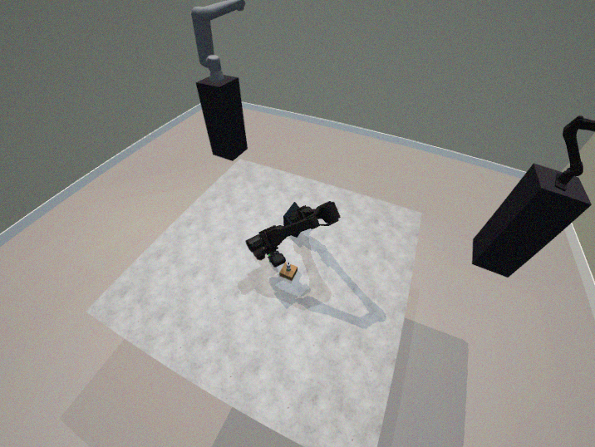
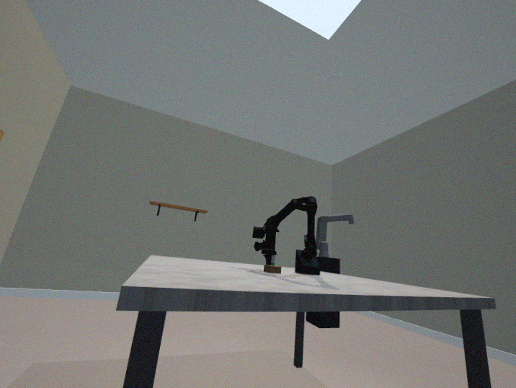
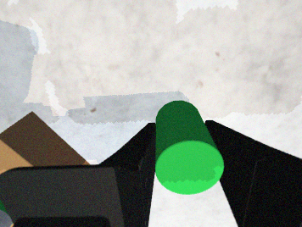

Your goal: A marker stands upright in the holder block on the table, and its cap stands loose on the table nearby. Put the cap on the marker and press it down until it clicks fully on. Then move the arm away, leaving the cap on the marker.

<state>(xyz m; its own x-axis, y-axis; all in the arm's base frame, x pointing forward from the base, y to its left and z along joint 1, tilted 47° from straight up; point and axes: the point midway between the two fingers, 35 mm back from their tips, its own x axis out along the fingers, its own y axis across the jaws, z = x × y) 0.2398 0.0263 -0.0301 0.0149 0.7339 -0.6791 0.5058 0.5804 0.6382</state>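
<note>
The green cap (image 3: 189,167) stands upright between the fingers of my gripper (image 3: 180,128) (image 1: 269,256) (image 2: 268,262), which is shut on it. Only a speck of green shows between the fingers in the top view. The fingertips are low at the table top; whether the cap's base touches it I cannot tell. The wooden holder block (image 1: 288,273) (image 2: 272,270) (image 3: 34,137) is close beside the gripper, at the left edge of the wrist view. The marker (image 1: 288,266) (image 2: 273,258) stands upright in the block, its top bare. In the wrist view the near finger hides most of it.
The pale table (image 1: 192,336) (image 2: 199,275) carries the arm's dark base (image 2: 307,265) behind the block. Two other arms stand on dark pedestals (image 1: 223,120) (image 1: 528,225) beyond the table. A wall shelf (image 2: 178,206) hangs in the background.
</note>
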